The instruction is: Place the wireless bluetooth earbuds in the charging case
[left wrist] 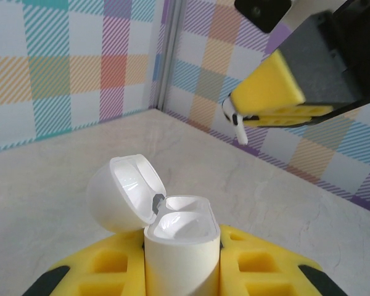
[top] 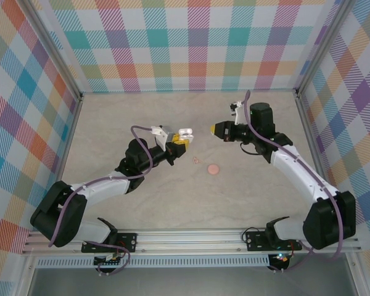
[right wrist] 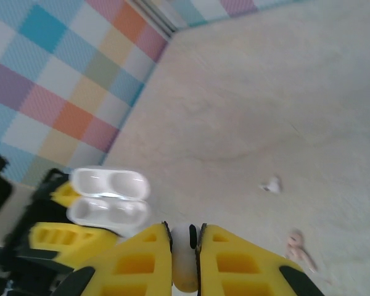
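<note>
From above, the left claw and the right claw face each other over the middle of the table, with a small gap between their tips. The left claw is pressed together on the case, which sticks out just beyond its tips, toward the right claw. A flat pink disc lies on the table on the near side of the right claw, apart from both claws.

The left wrist view makes the case clear. It stands upright between the two yellow fingers, and its lid is open and tipped back to the left. The two hollows inside look empty. Above the case and to the right hangs the right claw, with one white earbud at its tip, the stem pointing down. The earbud is apart from the case.

The right wrist view gives the grip itself. The right claw pinches the earbud between its yellow pads, with no gap on either side. Ahead of this claw and to its left is the open case. Ahead and to its right, on the table, lie a small white piece, too blurred to name, and a pinkish bit closer to the claw.
</note>
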### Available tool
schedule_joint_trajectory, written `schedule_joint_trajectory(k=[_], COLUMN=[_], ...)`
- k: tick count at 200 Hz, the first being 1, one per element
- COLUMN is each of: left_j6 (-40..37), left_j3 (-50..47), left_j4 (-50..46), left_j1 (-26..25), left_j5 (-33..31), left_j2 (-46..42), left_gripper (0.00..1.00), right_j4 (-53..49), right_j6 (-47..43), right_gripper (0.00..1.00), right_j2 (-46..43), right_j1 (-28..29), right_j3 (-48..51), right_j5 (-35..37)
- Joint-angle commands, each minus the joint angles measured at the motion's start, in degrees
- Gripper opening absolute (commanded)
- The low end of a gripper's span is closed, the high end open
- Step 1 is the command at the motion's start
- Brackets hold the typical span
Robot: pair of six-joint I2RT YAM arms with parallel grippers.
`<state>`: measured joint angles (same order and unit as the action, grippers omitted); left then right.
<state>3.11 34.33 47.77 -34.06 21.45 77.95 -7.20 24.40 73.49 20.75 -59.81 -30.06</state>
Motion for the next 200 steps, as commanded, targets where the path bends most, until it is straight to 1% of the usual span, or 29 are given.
schedule_joint_trajectory(k=[1,35,86,123,200], left_j6=[-1.13,-0.66,0.37,0.75,2.57], left_j3=[-0.14,0.27,0.72,1.08,1.64], left_j4=[7.14,8.29,10.16,10.56,11.72], left_j1=[-0.97,-2.34,-3.62,-3.81,-4.51], left_j5=[-0.71,-1.6,-2.86,-2.98,-3.53], left_j2=[-1.23,-3.23,-6.24,-7.28,-8.11], left_gripper=[0.0,0.0,0.0,0.0,0.0], right_j4=[10.93,16.49,20.98,22.38,23.27], right_j6=[1.83,0.73,0.54,0.12,-0.83], right_gripper=[0.13,0.13,0.12,0.12,0.12], right_j2=[-3.46,-5.23,-4.41,-4.35,-3.91], right_j1=[3.29,8.49,12.75,14.29,15.44], right_j3=[1.0,0.92,0.75,0.9,1.27], right_j5=[-0.24,3.5,7.04,8.55,11.17])
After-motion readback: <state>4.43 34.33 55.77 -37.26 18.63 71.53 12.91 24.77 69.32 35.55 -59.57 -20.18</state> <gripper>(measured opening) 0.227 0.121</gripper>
